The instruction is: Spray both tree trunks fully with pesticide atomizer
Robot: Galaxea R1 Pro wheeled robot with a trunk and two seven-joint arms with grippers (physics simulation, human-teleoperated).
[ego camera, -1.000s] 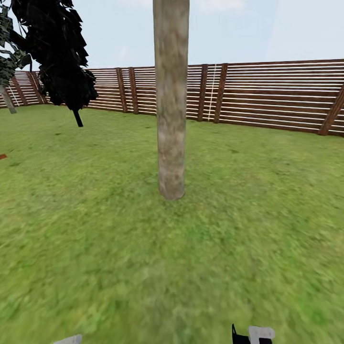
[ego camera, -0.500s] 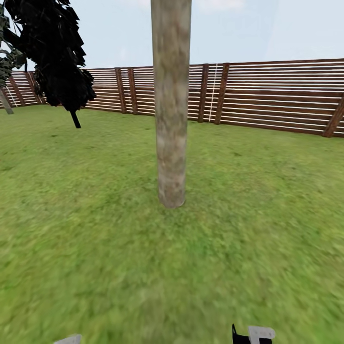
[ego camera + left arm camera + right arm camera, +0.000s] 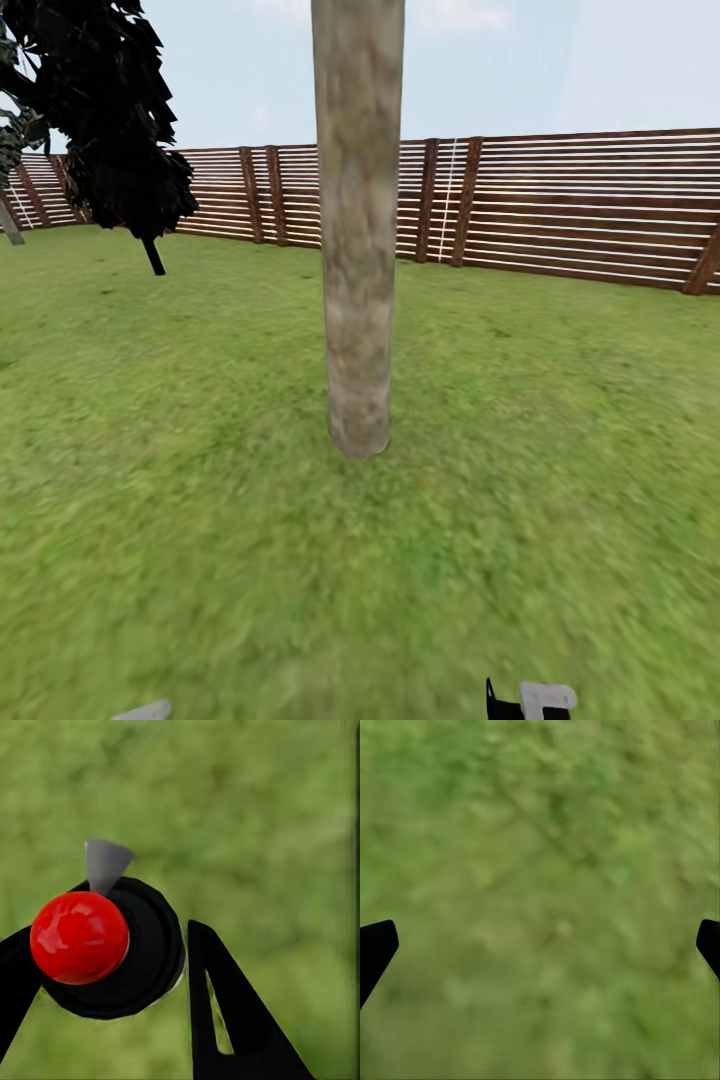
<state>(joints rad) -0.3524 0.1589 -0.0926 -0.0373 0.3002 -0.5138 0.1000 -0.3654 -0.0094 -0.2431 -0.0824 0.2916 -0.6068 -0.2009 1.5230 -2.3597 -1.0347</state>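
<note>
1. Wide green lawn [image 3: 560, 420] ringed by a brown horizontal-slat wooden fence [image 3: 580, 205]: this is the garden, and the robot faces across open grass, so nothing stands between it and the target.
2. Thick, straight, mottled grey-tan tree trunk [image 3: 357, 230] stands dead centre in the head view, upright, base in the grass, top cut off by the frame. Smooth column, paler patches low down, no branches at this height. No sign of spray on it that I can make out. Centred framing reads as lining up for a spray pass.
3. Dark, thin-stemmed cypress-like tree [image 3: 110, 110] sits far left near the fence, well apart from the trunk. Not a target.
4. Pesticide atomizer with a round black cap and glossy red ball top [image 3: 79, 937] is off the floor, pinched in the left end effector [image 3: 105, 967]; black fingers sit on either side of the cap. A small grey wedge, likely the nozzle, pokes out beyond the cap. It hangs over grass, not aimed at bark, so I judge spraying is not under way.
5. Right end effector [image 3: 540, 945]: fingers spread wide, nothing between them, over bare grass. Free hand, no job at present.
</note>
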